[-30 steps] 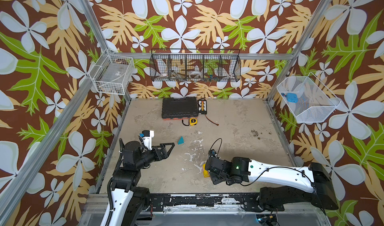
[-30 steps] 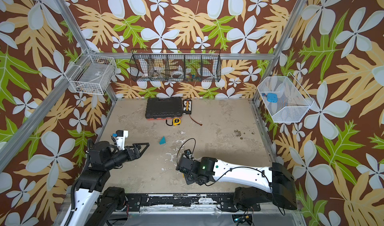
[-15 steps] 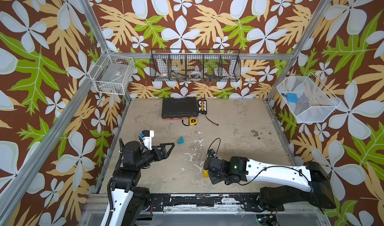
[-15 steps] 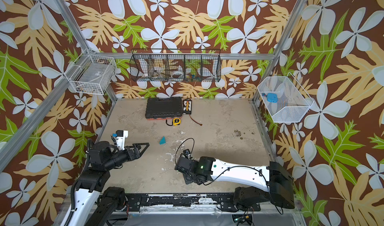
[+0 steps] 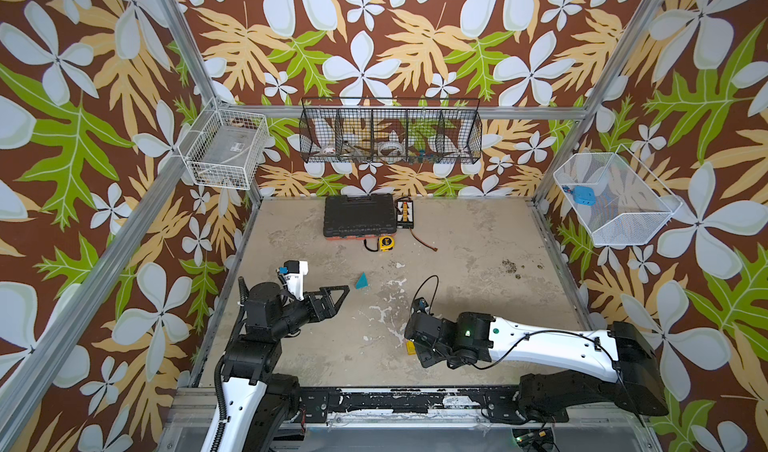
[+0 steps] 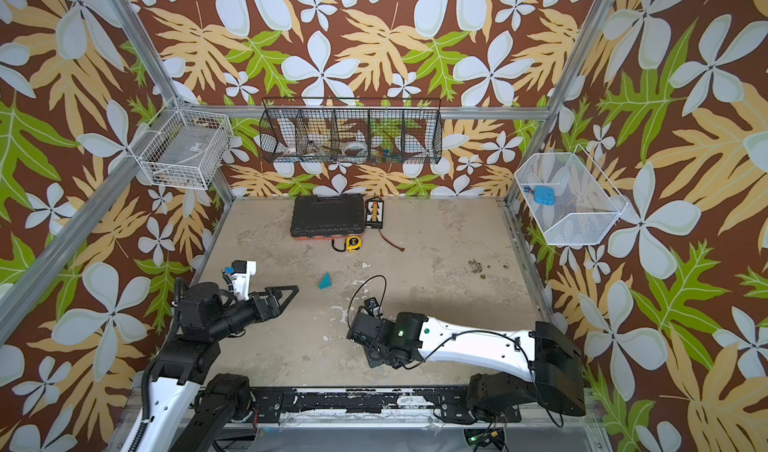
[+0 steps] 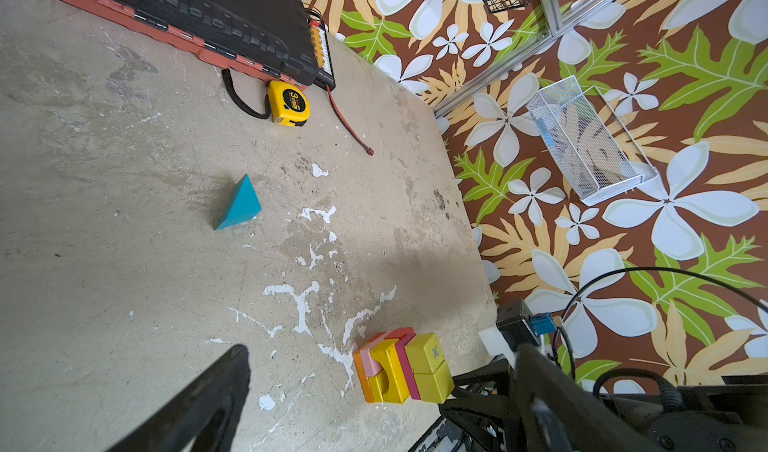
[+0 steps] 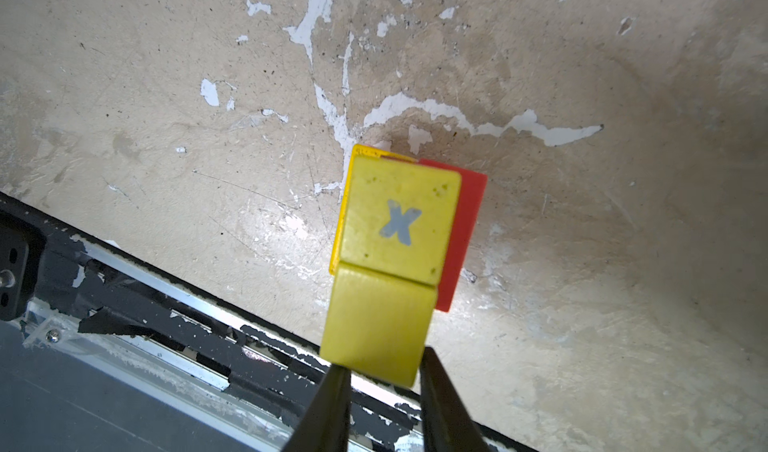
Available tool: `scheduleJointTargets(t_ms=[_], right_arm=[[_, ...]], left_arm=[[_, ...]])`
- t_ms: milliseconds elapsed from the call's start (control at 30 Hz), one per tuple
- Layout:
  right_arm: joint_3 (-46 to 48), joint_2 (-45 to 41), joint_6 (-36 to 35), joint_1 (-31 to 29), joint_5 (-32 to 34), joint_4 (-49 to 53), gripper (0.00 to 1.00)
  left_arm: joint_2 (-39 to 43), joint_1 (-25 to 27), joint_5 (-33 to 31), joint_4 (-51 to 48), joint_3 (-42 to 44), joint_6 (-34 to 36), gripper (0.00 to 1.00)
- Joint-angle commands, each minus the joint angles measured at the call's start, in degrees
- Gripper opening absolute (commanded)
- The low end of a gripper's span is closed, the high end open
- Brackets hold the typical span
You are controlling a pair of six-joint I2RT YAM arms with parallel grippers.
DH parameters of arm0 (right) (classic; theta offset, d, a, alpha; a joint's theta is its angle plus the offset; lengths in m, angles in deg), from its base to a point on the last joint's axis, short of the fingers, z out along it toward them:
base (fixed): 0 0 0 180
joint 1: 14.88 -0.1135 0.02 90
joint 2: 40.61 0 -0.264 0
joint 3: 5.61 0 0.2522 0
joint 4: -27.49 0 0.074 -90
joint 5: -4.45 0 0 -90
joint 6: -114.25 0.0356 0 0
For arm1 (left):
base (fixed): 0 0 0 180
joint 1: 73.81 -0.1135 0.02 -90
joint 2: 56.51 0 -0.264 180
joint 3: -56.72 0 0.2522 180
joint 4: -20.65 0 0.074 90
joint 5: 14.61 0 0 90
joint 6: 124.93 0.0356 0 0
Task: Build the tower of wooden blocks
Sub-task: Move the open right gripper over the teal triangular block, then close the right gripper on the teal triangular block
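My right gripper (image 8: 382,362) pinches the plain yellow block (image 8: 376,325). That block sits flush against the X-marked yellow block (image 8: 399,221) at the top of the tower (image 7: 399,367), whose other layers show red, pink and orange. The tower stands near the front edge of the table (image 5: 478,263). My left gripper (image 5: 340,293) hovers spread wide, and the teal wedge (image 5: 362,281) lies alone just beyond its tips.

L arm (image 5: 266,317) bent up, left gripper (image 5: 340,301) held level & pointing inward, jaws wide apart. R arm (image 5: 548,346) stretched low toward centre, right gripper (image 8: 384,373) aimed down, fingers (image 8: 332,408) nearly together, grip unclear.
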Motion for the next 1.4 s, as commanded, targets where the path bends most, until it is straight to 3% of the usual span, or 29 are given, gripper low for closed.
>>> scheduleJointTargets(t_ms=[0, 333, 433, 500, 600, 700, 900, 1000, 1367], right_arm=[[-0.5, -0.4, 0.2, 0.0, 1.2, 0.9, 0.31], [-11.4, -4.0, -4.8, 0.0, 5.6, 4.2, 0.6], [-16.8, -0.6, -8.9, 1.2, 9.5, 2.1, 0.71], [-19.7, 3.6, -11.6, 5.2, 7.9, -0.1, 0.75], [-20.9, 10.0, -13.1, 11.8, -0.1, -7.6, 0.77], [-26.1, 19.1, -12.9, 15.6, -3.3, -10.0, 0.79], [-46.9, 40.3, -11.2, 16.2, -1.6, -1.8, 0.82], [-54.6, 46.8, -9.3, 16.3, 2.9, 1.9, 0.82], [-63.4, 57.4, -5.7, 17.0, 5.5, 0.2, 0.84]], left_arm=[[0.0, 0.1, 0.6, -0.3, -0.5, 0.7, 1.0], [0.1, 0.1, 0.2, -0.4, -0.6, 0.6, 1.0], [0.3, 0.1, 0.0, -0.3, -0.6, 0.5, 1.0], [0.3, 0.1, -0.6, -0.5, -0.9, 0.5, 1.0], [0.3, 0.0, -4.2, -2.0, -2.4, 0.7, 1.0], [0.4, 0.0, -9.4, -4.2, -4.1, 0.9, 1.0], [1.2, 0.0, -12.0, -5.5, -5.1, 0.9, 1.0], [1.7, -0.1, -11.5, -5.2, -4.9, 0.9, 1.0], [1.4, -0.1, -10.4, -5.1, -4.6, 1.2, 1.0]])
